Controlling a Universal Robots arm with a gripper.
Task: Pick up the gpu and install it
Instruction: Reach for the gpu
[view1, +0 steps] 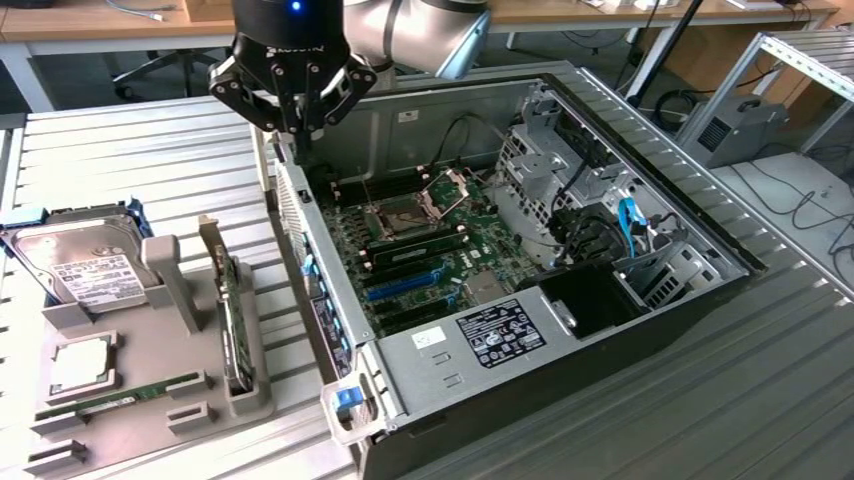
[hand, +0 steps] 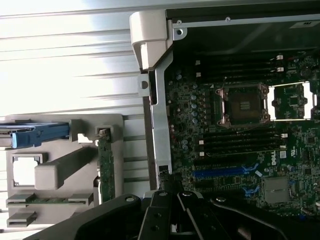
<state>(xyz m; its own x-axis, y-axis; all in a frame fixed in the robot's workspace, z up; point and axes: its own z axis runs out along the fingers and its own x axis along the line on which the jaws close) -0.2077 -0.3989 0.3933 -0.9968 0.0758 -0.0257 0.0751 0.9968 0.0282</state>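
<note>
Hovering over the back edge of the open computer case (view1: 641, 130), so my biggest worry is clipping that metal wall if I swing low. The gray parts holder (view1: 171, 275) sits outside the case, toward the exterior view's left. The gpu (view1: 235, 325) stands on its thin edge in a slot there, well apart from me and not yet picked up. It looks steady to me, so a light sideways nudge probably wouldn't knock it over. My gripper (view1: 298, 128) has its fingers pinched together on nothing, so dropping down like this would just jab the card.
</note>
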